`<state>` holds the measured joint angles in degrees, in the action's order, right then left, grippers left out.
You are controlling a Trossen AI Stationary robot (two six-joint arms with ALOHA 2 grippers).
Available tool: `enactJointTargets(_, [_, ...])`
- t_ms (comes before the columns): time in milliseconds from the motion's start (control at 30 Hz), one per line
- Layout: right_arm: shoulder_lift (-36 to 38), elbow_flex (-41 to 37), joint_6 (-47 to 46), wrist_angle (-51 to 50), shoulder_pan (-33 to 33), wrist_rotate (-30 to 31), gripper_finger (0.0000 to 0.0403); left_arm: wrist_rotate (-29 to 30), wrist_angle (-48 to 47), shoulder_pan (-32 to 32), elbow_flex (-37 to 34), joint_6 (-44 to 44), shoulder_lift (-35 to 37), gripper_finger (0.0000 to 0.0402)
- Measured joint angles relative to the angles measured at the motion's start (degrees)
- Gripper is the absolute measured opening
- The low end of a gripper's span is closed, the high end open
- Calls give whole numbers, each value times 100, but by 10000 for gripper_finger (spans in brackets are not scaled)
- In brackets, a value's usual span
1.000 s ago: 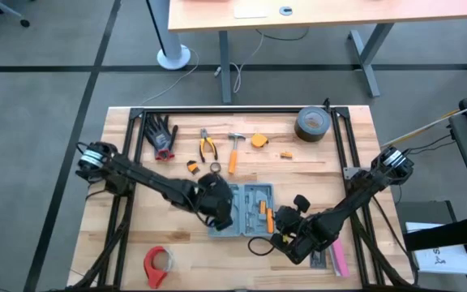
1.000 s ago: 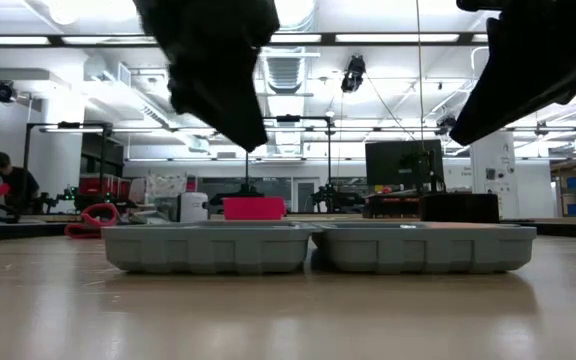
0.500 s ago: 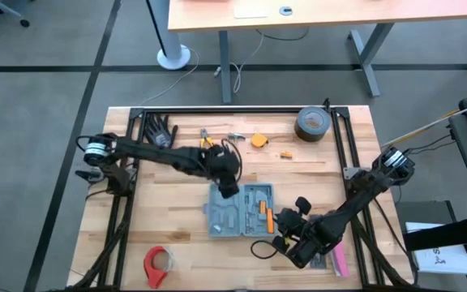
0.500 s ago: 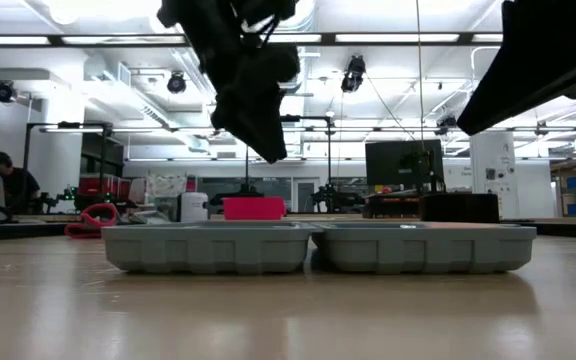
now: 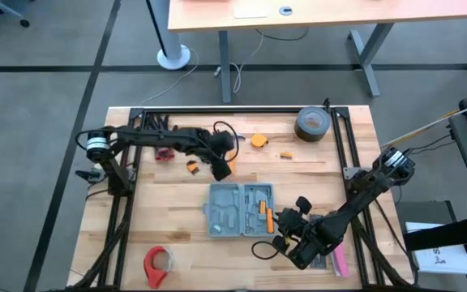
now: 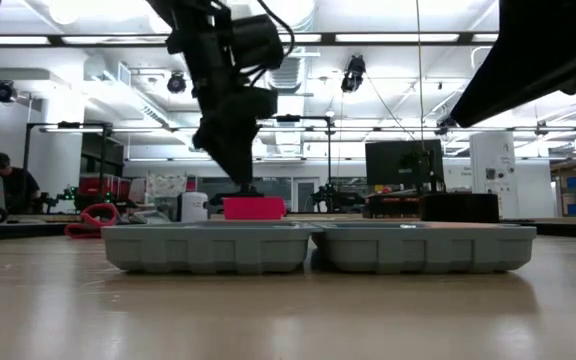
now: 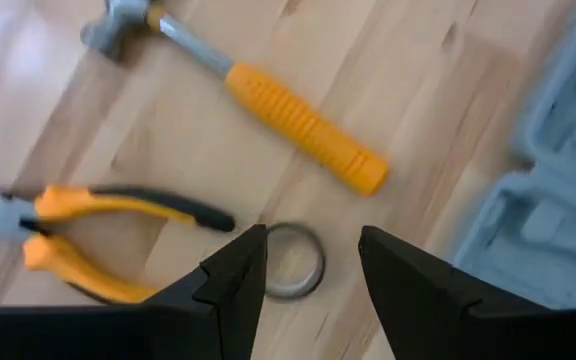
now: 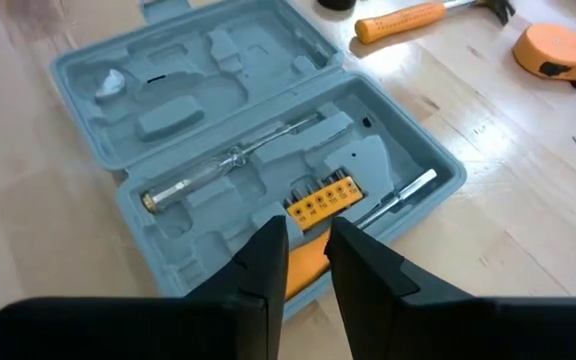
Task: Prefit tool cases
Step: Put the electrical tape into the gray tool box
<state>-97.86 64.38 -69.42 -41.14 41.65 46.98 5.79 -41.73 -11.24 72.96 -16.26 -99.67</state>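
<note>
The tool case (image 5: 240, 208) lies open and flat at mid-table, its grey tray (image 8: 258, 150) holding a screwdriver shaft and a strip of orange bits. My left gripper (image 5: 221, 169) hangs open above the wood beyond the case's far-left corner, over a metal ring (image 7: 293, 262), beside the orange-handled hammer (image 7: 298, 125) and the pliers (image 7: 68, 215). It holds nothing. My right gripper (image 5: 280, 223) stands at the case's right edge, its fingers (image 8: 268, 270) nearly closed above an orange tool (image 8: 306, 262). My right gripper holds nothing, slanting down from the table's near right toward the case. The tool sits at the case's near-right rim (image 8: 268, 315). The fingers hide whether it rests on that rim.
Black gloves (image 5: 159, 130), a tape measure (image 5: 258, 139) and a roll of duct tape (image 5: 310, 123) lie along the far side. A red tape dispenser (image 5: 158, 264) sits near-left, a pink bar (image 5: 339, 261) near-right. A black frame (image 5: 233, 109) rims the table.
My left gripper has swung from above the case's left half toward the table's far edge, ending over the ring by the hammer and pliers, its fingers still apart. The case has stayed where it was.
</note>
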Motion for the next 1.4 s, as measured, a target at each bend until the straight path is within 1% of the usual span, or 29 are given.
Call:
enactJointTargets(133, [0,0,22,19,0,112,50,-234,-12,-45,-103,252,-64,168])
enactJointTargets(267, [0,0,69,112,0,112,46,-536,-22,-43,-216,338,-279,168])
enactJointTargets(433, [0,2,238,297,-2,115,55,-523,-8,-59,-241,142,-524,168])
enactJointTargets(767, [0,2,257,308,-4,119,76,-499,128,-64,-241,-60,-861,168])
enactJointTargets(900, [0,2,254,312,-4,118,74,-498,209,-62,-241,-75,-977,168])
enactJointTargets(1167, [0,2,242,336,-4,116,57,-471,268,-58,-237,50,-1138,168])
enactJointTargets(1300, [0,2,251,349,-4,116,50,-470,270,-56,-237,88,-1122,153])
enactJointTargets(1400, [0,2,252,357,-4,116,48,-467,269,-58,-239,99,-1120,119])
